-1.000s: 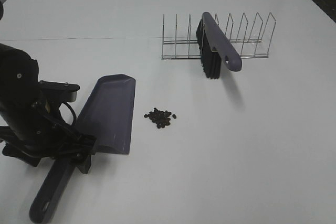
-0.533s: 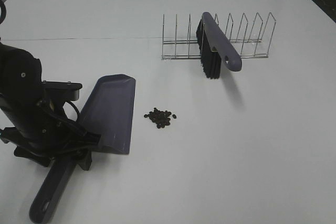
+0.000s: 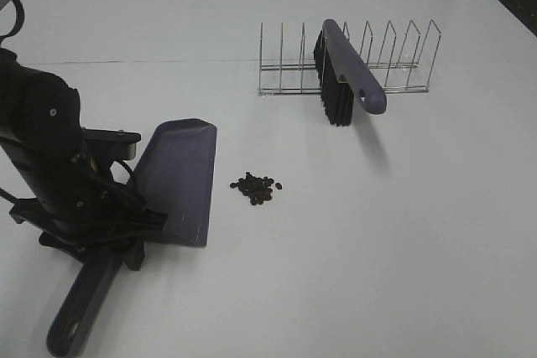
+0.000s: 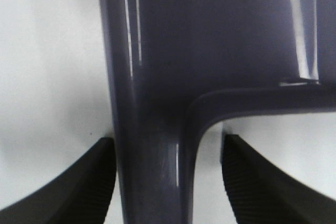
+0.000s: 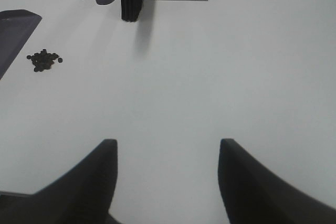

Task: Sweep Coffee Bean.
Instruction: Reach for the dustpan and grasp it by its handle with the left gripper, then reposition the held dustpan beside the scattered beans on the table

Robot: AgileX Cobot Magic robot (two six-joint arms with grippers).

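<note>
The left pincer point(image 4: 168, 138) straddles the handle neck of the grey-purple dustpan point(image 3: 180, 178) on the white counter point(image 3: 377, 249). One finger touches it, the other stands just clear, and the grip is not yet closed. The coffee bean cluster point(image 3: 256, 188) lies near the pan's side. The right pincer point(image 5: 168, 141) hangs partly open, holding nothing.

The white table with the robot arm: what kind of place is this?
Probably a robot practice lab: a plain white table, a black robot arm at a dustpan, and a small pile of coffee beans set out for sweeping.
</note>
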